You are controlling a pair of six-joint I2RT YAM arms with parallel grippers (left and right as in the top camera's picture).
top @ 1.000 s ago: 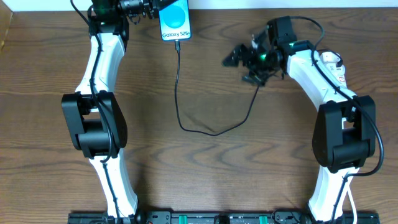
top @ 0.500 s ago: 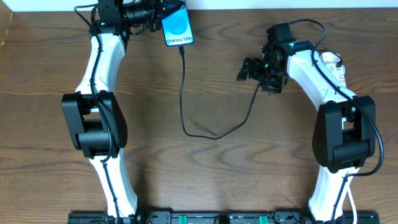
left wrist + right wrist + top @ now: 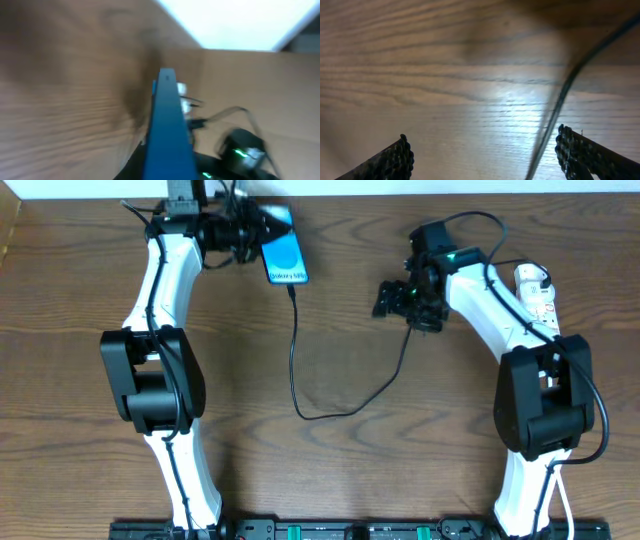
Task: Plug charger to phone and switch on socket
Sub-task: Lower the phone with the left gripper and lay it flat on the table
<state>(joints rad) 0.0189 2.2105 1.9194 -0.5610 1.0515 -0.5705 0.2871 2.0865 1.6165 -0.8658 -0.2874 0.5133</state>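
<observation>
The phone, its screen glowing blue, is held tilted off the table at the back by my left gripper, which is shut on it. The left wrist view is blurred and shows the phone edge-on. The black charger cable hangs from the phone's lower end, loops over the table and rises under my right gripper. In the right wrist view the charger runs between the wide-open fingers, close to the right one, untouched. The white socket lies at the far right, partly behind the right arm.
A white wall strip borders the table's back edge. Bare wooden table lies to the left and in front. The right arm shows behind the phone in the left wrist view.
The left gripper has brought the phone forward from the back edge and tilted it; the cable followed. The right gripper has shifted a little right and down, with its jaws slightly narrower.
</observation>
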